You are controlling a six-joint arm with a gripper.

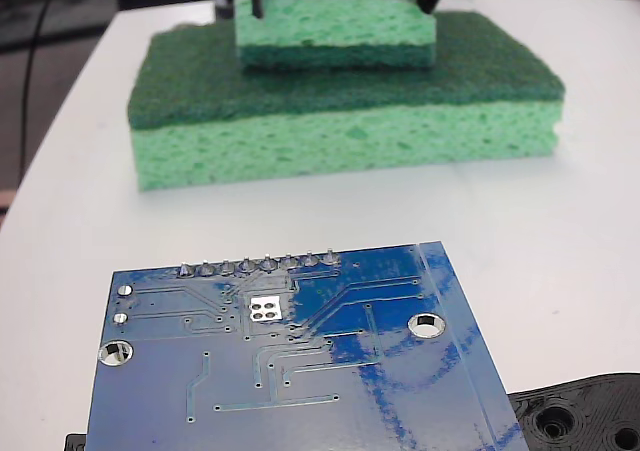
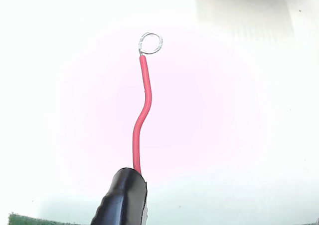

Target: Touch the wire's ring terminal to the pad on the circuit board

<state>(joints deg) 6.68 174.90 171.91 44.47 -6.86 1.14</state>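
**Wire position and gripper condition**

Wire [image 2: 141, 116] runs upward in the wrist view from the black gripper [image 2: 122, 197], curving slightly, over a washed-out white surface. Ring terminal [image 2: 150, 43] at its tip touches nothing. Whether the fingers are clamped cannot be told.

Fixed view: circuit board [image 1: 300, 371] lies in the foreground on the white table [image 1: 560, 231]; the pad [image 1: 265, 308] sits below the solder row. Two stacked green sponges [image 1: 340, 111] stand behind; gripper parts show at the top edge.
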